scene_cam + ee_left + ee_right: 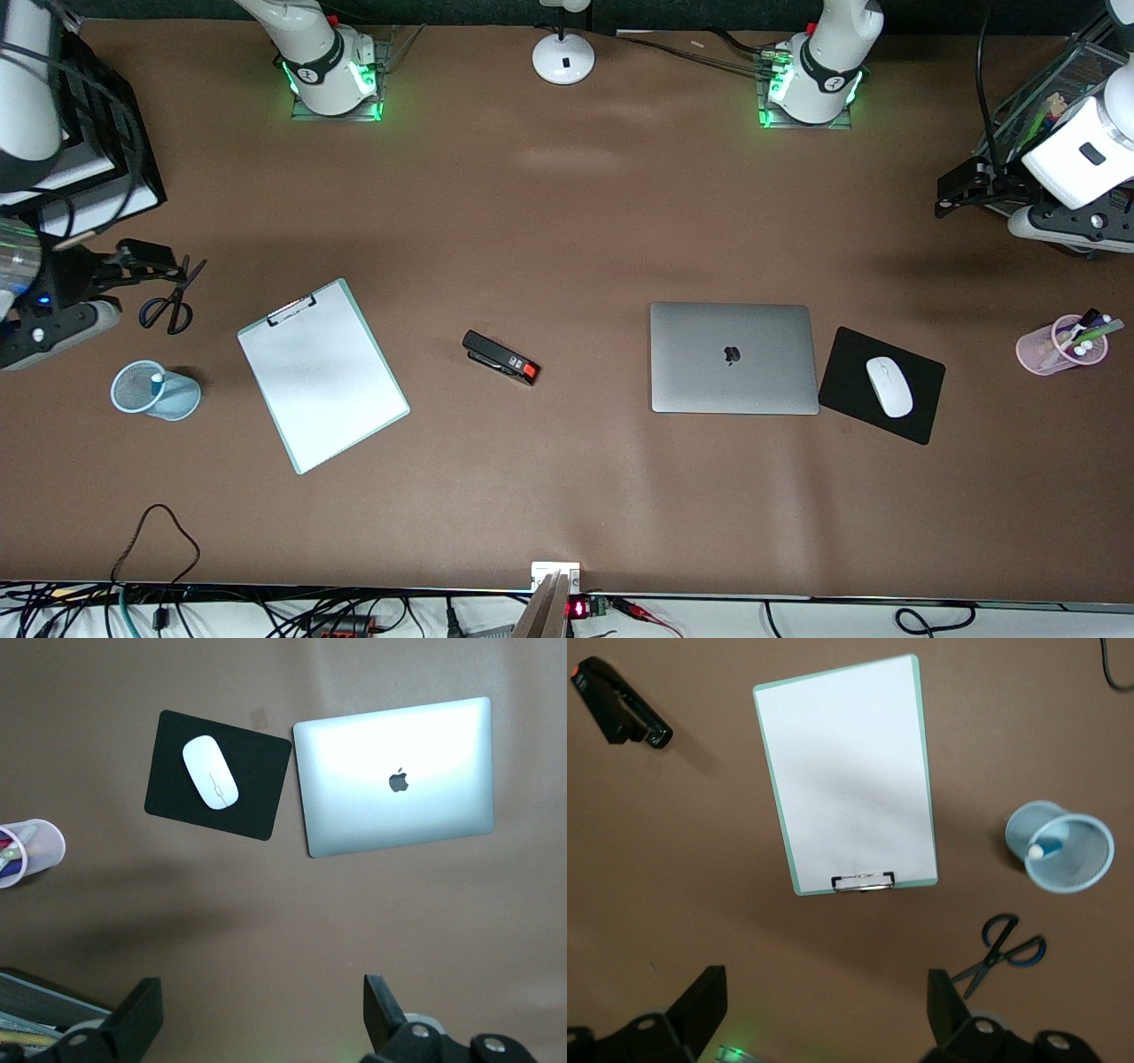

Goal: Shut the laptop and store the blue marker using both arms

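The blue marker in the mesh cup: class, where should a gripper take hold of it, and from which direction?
Grip the blue marker by its white upper end, coming straight down from above. It stands in the blue mesh cup, whose wall encloses the rest of it, so only the top is reachable, near the rim.

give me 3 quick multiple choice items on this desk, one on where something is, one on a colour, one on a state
1. Where is the blue marker?
A. in the blue mesh cup
B. on the clipboard
C. on the laptop

2. What colour is the mouse?
A. black
B. white
C. green

3. How is the laptop?
A. open
B. closed
C. tipped on its edge

Answers:
1. A, its white end shows inside the cup.
2. B, it lies white on the black pad.
3. B, its lid lies flat, logo up.
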Tool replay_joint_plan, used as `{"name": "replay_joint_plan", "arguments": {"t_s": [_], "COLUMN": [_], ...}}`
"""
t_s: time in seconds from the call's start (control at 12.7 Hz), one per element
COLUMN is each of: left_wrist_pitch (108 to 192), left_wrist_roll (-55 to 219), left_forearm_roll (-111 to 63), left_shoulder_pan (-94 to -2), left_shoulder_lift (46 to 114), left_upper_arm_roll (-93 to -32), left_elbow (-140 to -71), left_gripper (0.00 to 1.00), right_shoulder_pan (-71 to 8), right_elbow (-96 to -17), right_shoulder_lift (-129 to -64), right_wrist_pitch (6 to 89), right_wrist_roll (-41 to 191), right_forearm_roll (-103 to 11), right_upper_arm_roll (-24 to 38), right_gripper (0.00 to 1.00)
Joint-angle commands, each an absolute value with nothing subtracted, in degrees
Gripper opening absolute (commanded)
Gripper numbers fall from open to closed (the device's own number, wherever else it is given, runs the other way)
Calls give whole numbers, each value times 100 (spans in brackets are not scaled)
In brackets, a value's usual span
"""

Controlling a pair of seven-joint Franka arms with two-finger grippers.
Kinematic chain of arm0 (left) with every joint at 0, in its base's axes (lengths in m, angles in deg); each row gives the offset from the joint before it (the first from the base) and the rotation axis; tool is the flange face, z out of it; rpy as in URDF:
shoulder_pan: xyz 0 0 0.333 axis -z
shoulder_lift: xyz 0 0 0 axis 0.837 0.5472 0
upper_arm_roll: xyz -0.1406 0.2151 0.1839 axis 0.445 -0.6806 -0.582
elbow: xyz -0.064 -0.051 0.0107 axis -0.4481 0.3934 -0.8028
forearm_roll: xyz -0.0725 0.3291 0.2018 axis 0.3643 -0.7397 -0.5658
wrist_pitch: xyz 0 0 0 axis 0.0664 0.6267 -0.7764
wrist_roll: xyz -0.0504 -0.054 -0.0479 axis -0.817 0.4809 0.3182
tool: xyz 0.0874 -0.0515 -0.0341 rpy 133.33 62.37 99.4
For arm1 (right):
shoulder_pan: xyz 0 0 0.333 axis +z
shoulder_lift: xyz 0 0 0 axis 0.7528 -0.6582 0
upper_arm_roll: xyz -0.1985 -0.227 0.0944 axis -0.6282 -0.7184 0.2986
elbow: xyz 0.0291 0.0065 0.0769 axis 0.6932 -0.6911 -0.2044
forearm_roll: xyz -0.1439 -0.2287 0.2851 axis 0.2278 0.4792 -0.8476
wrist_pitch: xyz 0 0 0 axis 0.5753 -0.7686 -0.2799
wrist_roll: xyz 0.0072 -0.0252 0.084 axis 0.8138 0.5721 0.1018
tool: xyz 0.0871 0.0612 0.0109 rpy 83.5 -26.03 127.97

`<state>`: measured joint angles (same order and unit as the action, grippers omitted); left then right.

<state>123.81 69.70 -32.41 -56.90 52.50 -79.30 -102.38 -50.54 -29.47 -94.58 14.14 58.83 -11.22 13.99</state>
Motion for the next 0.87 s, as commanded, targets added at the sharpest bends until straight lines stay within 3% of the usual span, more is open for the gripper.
{"name": "replay_joint_plan", "arguments": {"t_s": [0.0,0.32,0.55,0.79], "left_wrist_pitch": [12320,11925,12186,12249], "left_wrist_roll": [6994,7703,7848,7803], "left_forearm_roll": [-3197,-3144,-2822,-2705], "left_shoulder_pan": [-5788,-5788,-5787,-5762], "left_shoulder_lift": [5204,5230,5291,5388], "left_upper_arm_roll": [-7861,-7879,-7843,-7826], "left_elbow": [-10091,-9863,-9827,-9950], "left_gripper": [100,100,100,100], "right_shoulder_pan": [-5077,-4814,-4962,-4945], "right_elbow": [-3003,-2994,-2994,-2994], "right_shoulder_lift": [-9328,-9319,-8680,-8546], "right_wrist_pitch": [1366,1322,1331,1375], "right_wrist_roll": [6109,6679,6724,6925], "right_forearm_roll": [-1006,-777,-768,-839], "right_upper_arm_roll": [1351,1308,1098,1017], "right_gripper": [100,100,100,100]}}
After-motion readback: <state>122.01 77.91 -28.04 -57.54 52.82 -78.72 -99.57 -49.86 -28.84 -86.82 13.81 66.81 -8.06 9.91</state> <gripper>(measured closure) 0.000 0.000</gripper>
